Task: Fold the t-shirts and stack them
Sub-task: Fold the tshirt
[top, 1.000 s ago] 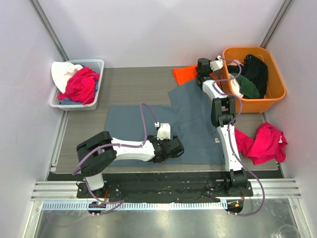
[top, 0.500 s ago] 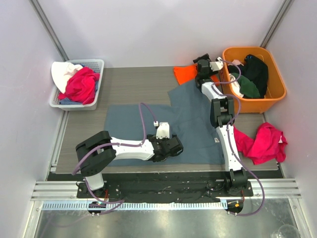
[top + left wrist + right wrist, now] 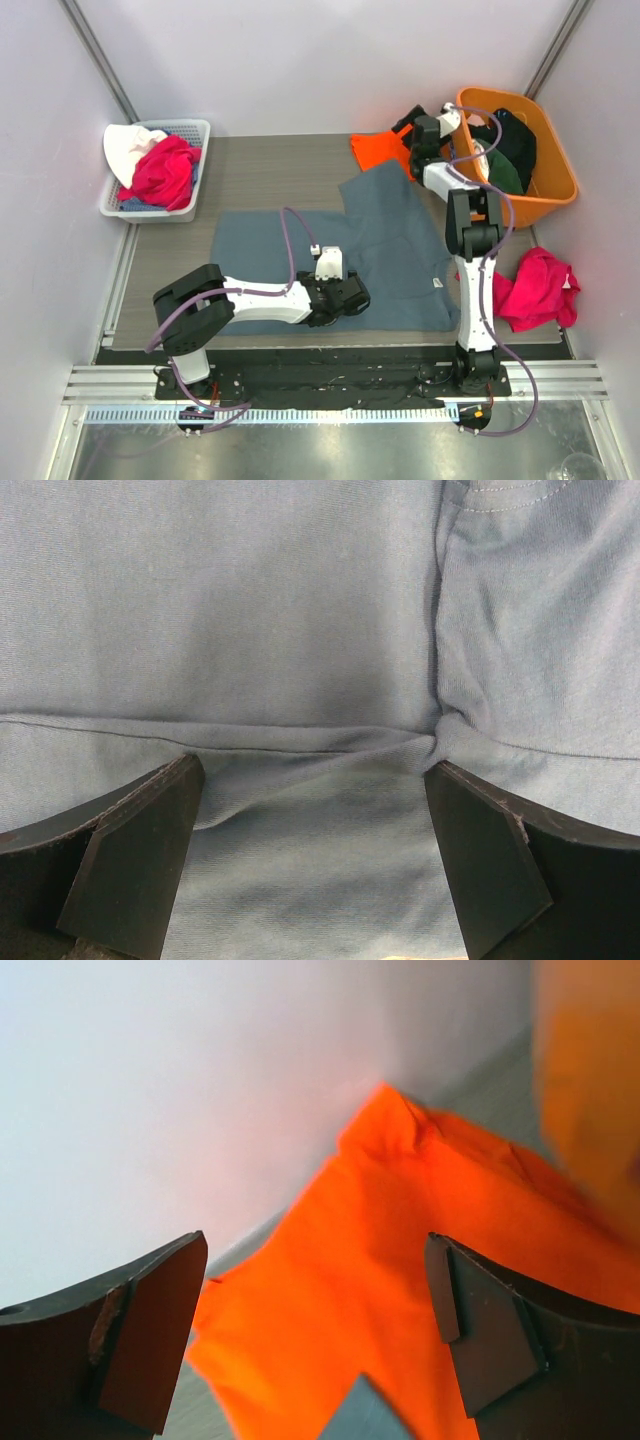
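Leftmost, white basket (image 3: 155, 170): against the left wall, heaped with red and white cloth, well apart from both arms.
Blue-grey t-shirt (image 3: 390, 250): spread flat over the middle of the table (image 3: 270, 175), one flap reaching up towards the far right.
Left pincer (image 3: 355, 297): released, jaws wide, low over the near edge of the blue-grey t-shirt.
Left wrist view: cloth fills the frame and runs off every side. A stitched fold line crosses between the fingers (image 3: 130, 860) and bunches into a small pucker just beside the right-hand one.
Contact on the left: cannot tell whether the fingertips press the fabric or only sit close above it.
Orange t-shirt (image 3: 378, 152): at the far edge of the table near the back wall, touching the upper flap of the blue-grey t-shirt, just left of the tub.
Right pincer (image 3: 412, 125): released, jaws wide with nothing between them, above the orange t-shirt's right end, apart from the fabric.
Right wrist view: blurred. Orange cloth below and ahead of the fingers, a sliver of blue-grey at the bottom edge, the tub only an orange smear on the right.
Hidden: right end of the orange t-shirt, covered by the pincer from above.
Orange tub (image 3: 545, 205): far right corner, dark and green clothes inside — partly behind arm and cable.
Pink garment (image 3: 535, 290): crumpled at the right edge, beside the right arm.
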You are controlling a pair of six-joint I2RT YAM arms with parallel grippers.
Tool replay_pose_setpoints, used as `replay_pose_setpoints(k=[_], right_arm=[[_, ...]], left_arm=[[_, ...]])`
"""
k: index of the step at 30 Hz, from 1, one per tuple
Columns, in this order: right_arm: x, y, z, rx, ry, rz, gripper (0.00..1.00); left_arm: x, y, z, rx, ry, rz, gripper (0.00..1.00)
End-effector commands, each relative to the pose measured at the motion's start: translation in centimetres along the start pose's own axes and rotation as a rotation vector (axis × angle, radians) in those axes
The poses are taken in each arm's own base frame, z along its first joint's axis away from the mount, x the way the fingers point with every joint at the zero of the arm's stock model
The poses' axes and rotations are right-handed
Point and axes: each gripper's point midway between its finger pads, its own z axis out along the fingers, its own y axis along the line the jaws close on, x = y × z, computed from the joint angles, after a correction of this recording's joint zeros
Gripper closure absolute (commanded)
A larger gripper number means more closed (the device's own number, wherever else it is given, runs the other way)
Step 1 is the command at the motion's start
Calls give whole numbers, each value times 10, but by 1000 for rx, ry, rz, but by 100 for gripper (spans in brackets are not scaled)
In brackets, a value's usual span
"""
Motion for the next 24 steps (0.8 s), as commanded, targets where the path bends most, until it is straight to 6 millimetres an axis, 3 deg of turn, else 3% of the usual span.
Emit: replay_pose_setpoints(k=[1,6,10,14,17,23,24], right_arm=[[-197,108,-84,-266,-330,17,0],[-226,127,-123,-289,-289,-46,0],[-210,121,-142,-275,-168,-84,0],[-190,99,-166,-253,-94,-84,0],[-178,86,-176,-215,-41,-112,0],[-136,47,-184,-115,134,-271,0],[-137,46,-189,-119,132,-283,0]], left_arm=[[27,16,7,-54,71,26,0],[17,13,1,-53,36,42,0],[-2,5,-7,-42,-7,57,0],[-14,3,-15,-39,-26,63,0],[-35,-1,-28,-26,-67,74,0],[-106,-26,-69,17,-178,129,0],[-123,-36,-80,43,-203,129,0]])
